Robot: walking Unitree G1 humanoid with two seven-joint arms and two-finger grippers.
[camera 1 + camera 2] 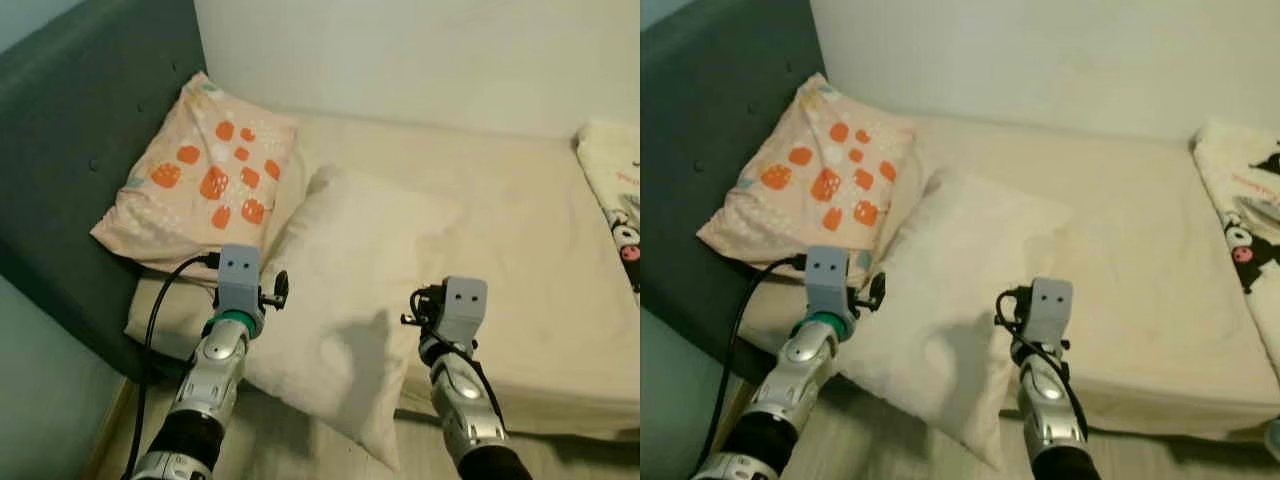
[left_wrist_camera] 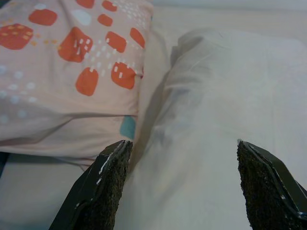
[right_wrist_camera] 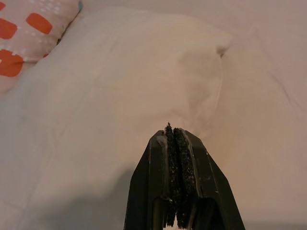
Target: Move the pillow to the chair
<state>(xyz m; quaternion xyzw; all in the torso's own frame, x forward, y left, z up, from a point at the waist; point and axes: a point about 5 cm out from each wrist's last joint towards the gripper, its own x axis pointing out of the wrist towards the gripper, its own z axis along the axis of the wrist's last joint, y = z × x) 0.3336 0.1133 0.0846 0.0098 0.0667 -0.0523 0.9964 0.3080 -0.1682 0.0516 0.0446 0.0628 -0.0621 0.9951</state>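
A plain cream pillow (image 1: 345,300) lies on the bed, its near corner hanging over the front edge. Beside it, leaning on the headboard, is a peach pillow (image 1: 205,175) with orange patches. My left gripper (image 2: 184,184) is open, its fingers (image 2: 100,191) straddling the cream pillow's left side (image 2: 216,129). My right gripper (image 3: 176,177) is shut with nothing in it, hovering over the cream pillow's right part (image 3: 120,91). Both wrists (image 1: 240,290) (image 1: 455,310) are raised at the bed's front edge.
A dark teal headboard (image 1: 75,150) runs along the left. The cream mattress (image 1: 520,260) stretches right to a white blanket with cartoon prints (image 1: 615,190). A pale wall (image 1: 420,50) stands behind. A strip of floor (image 1: 110,430) shows by the bed's near left corner.
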